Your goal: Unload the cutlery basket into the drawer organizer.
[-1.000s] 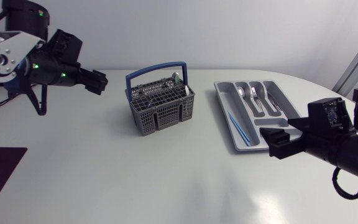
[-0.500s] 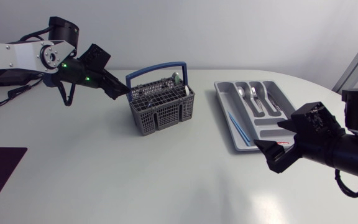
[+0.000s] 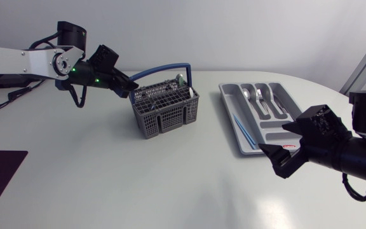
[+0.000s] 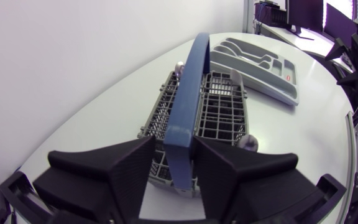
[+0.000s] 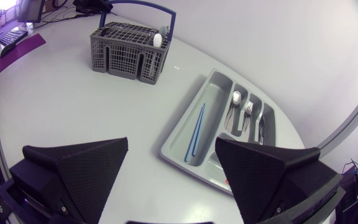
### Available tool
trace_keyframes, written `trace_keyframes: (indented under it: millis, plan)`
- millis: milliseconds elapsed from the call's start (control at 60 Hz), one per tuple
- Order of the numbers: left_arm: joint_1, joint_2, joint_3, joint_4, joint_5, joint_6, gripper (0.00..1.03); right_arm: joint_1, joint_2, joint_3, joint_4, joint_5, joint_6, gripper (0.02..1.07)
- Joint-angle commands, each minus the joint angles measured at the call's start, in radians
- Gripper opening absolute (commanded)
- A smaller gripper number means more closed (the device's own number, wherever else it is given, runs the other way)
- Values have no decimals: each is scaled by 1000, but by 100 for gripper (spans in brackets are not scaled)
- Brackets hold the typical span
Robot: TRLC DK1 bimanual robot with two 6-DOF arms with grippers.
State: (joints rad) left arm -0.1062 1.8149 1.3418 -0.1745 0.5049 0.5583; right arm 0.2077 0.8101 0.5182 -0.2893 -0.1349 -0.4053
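Left claw [image 4: 173,143] straddles basket handle [image 4: 188,81], seemingly unclamped

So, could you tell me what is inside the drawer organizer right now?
The drawer organizer holds thin blue sticks in its long slot, a spoon and fork in middle slots. My right gripper covers its near end.
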Motion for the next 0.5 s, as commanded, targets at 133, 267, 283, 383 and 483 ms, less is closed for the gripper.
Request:
trace_keyframes:
  millis: [133,267,283,383,483]
  plan:
    - [11,21,20,-56,70,80,3,4,8,5,-13,-6,-21,103]
    - [17,-9,8,-138,113,141,3,6,-11,0,-30,-9,-21,103]
    - [19,-12,5,-148,118,147,3,4,-12,0,-33,-9,-23,103]
    - [34,-42,-6,-230,159,198,3,6,-29,-4,-45,-14,-23,103]
    - [46,-75,-33,-295,207,249,3,7,-43,-15,-50,-14,-23,103]
